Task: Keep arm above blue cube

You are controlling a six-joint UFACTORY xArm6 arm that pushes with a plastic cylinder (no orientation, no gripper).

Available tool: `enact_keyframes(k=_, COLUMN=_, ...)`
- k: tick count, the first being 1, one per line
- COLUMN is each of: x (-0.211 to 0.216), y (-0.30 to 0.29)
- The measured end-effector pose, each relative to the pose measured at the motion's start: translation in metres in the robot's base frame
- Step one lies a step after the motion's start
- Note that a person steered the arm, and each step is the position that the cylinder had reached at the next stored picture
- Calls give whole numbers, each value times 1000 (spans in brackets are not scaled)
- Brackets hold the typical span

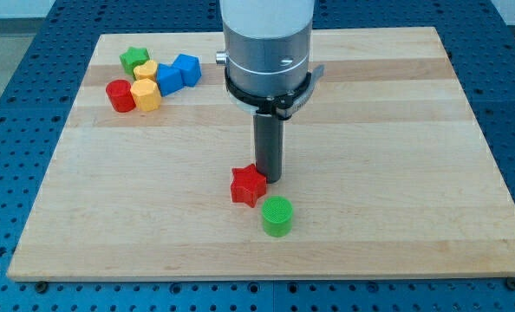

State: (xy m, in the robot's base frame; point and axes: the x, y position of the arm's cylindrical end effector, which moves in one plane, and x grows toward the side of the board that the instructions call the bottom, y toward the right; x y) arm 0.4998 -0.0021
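Wooden board (396,173): blue cube (186,68) lies well up-left of my tip (269,178).

My tip (269,178) touches the red star block (248,185), well apart from the blue cube (186,69).

We are looking at a robotics lab bench, not a home or shop. A pale wooden board (396,173) lies on a blue metal table (15,104) whose surface is drilled with a regular grid of holes, the kind used for fixtures. A grey robot arm housing (268,43) hangs over the board's middle, and small coloured test blocks (153,76) cluster at the far left, with two more nearer us
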Motion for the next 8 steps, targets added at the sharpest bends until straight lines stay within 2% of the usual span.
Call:
enact_keyframes(k=1, x=51, y=0)
enact_keyframes(k=2, x=47, y=0)
enact_keyframes(k=3, x=-8, y=-12)
enact_keyframes(k=4, x=-28, y=-18)
enact_keyframes(k=5, x=-28, y=-18)
enact_keyframes(k=6, x=-58, y=-18)
enact_keyframes(k=7, x=-162, y=-36)
enact_keyframes(k=8, x=-243, y=-55)
